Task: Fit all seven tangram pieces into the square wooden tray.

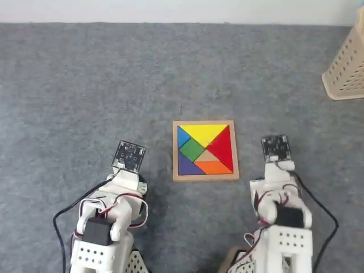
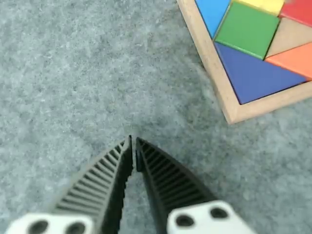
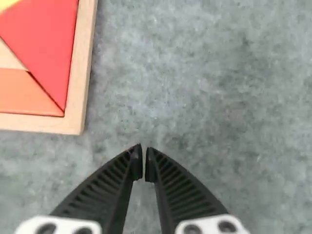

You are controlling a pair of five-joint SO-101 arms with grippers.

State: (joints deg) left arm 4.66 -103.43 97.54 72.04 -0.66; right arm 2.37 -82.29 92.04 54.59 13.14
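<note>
The square wooden tray [image 1: 205,178] lies flat at the middle of the grey carpeted table [image 1: 85,85], and its well looks full or nearly so. Read as a clock face, the yellow triangle [image 1: 203,134] sits at 12, the red triangle [image 1: 223,149] at 3, the orange piece [image 1: 214,167] at 5, the indigo piece [image 1: 185,165] at 8 and the blue triangle [image 1: 182,136] at 10. The green square [image 1: 191,149] lies just off centre toward 9. Those six lie flush, edge to edge.

Beside the green square, toward 4, is a small tan triangle [image 1: 209,155]. I cannot tell whether it is an unpainted seventh piece or bare tray floor in an unfilled gap. No loose piece lies on the table around the tray, so I judge the task done or one small triangle short.

The left gripper [image 2: 133,142] hovers over bare carpet near the tray's 8 o'clock corner, its jaws together and holding nothing. The right gripper [image 3: 144,148] hovers near the 4 o'clock corner, its jaws likewise together and empty. A slatted cream basket [image 1: 348,62] stands well apart from the tray at 2 o'clock.
</note>
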